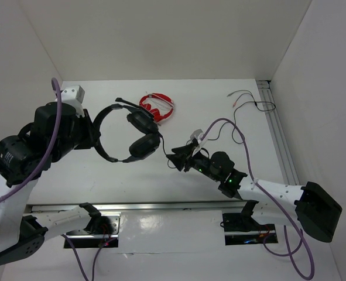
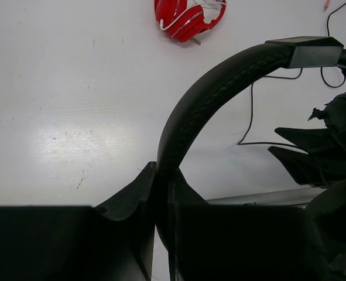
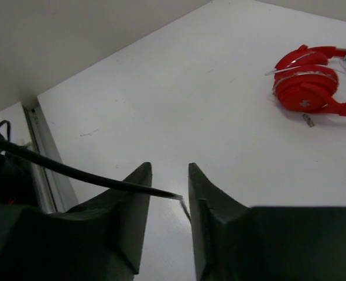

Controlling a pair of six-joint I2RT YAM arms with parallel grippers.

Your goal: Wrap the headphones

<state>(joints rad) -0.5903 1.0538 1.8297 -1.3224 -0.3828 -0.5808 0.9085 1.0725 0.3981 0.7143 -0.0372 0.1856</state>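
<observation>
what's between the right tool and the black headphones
A short stretch of white table crossed by the thin black cable running from the headphones to the right tool, seen in the top view.

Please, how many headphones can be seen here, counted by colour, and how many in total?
Black headphones: 1
Red headphones: 1
Total: 2
</observation>
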